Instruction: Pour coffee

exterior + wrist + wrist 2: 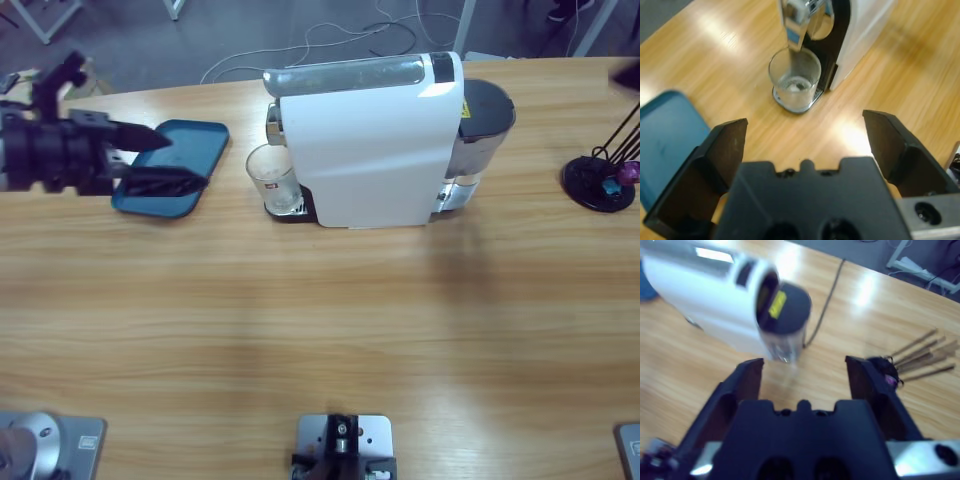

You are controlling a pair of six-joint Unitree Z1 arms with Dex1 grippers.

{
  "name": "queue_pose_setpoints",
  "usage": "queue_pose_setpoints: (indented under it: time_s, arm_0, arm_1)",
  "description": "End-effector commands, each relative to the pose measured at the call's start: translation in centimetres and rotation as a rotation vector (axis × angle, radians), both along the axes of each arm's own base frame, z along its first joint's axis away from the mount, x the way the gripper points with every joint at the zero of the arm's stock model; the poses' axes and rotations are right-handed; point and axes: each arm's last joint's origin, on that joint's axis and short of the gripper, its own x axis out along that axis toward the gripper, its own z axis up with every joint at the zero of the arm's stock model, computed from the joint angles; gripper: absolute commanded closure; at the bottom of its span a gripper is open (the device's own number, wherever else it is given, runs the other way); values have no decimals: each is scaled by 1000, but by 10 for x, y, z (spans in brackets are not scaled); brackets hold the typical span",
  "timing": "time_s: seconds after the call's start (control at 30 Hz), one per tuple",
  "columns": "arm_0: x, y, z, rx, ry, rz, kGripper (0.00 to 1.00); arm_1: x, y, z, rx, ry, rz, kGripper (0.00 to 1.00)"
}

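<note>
1. Tumbler (271, 178), clear glass, upright on the drip tray under the spout at the 9 o'clock end of the coffee machine (370, 140); a small red mark on its wall, too small to read. The left wrist view shows only a thin pale film at its bottom; coffee cannot be made out for certain.
2. Coffee machine: white body lying across the table's 12 o'clock half, silver top bar, dark grey water tank (484, 125) at its 3 o'clock end. A yellow label (777, 304) on the tank end, writing unreadable.
3. Blue tray (190, 142), at 9 o'clock of the tumbler, near but apart from it.
4. Left gripper (160, 160): comes in from the 9 o'clock edge and hovers over the blue tray, jaws spread wide with nothing between them, pointed toward the tumbler.
5. Right gripper (805, 375): jaws parted, gripping nothing, seen in its own wrist view, with just its blurred tip in the high view, facing the machine's tank end.
6. Black capsule stand (603, 180) at the 3 o'clock edge, with a blue and a pink capsule at its base.
7. Table (320, 320): long, light wood grain.
8. Floor beyond the 12 o'clock edge: grey, with loose cables (350, 35) and white furniture legs.
</note>
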Motion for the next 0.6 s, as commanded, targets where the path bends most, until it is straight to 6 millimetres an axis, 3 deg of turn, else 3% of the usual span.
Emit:
queue_pose_setpoints:
  time_s: [0.03,0.23,0.47,0.6]
  arm_0:
    - [-22,15,8,26,-50,103,9]
    - [-17,4,-4,51,-25,24,9]
    - [-18,3,-21,78,-54,-43,9]
    - [-12,-2,-26,70,-48,-56,9]
  arm_1:
    - [105,50,11,-96,160,-13,1000]
    - [165,70,4,-84,279,13,1000]
    - [200,96,-18,-105,391,50,1000]
    - [209,103,-32,-116,422,56,1000]
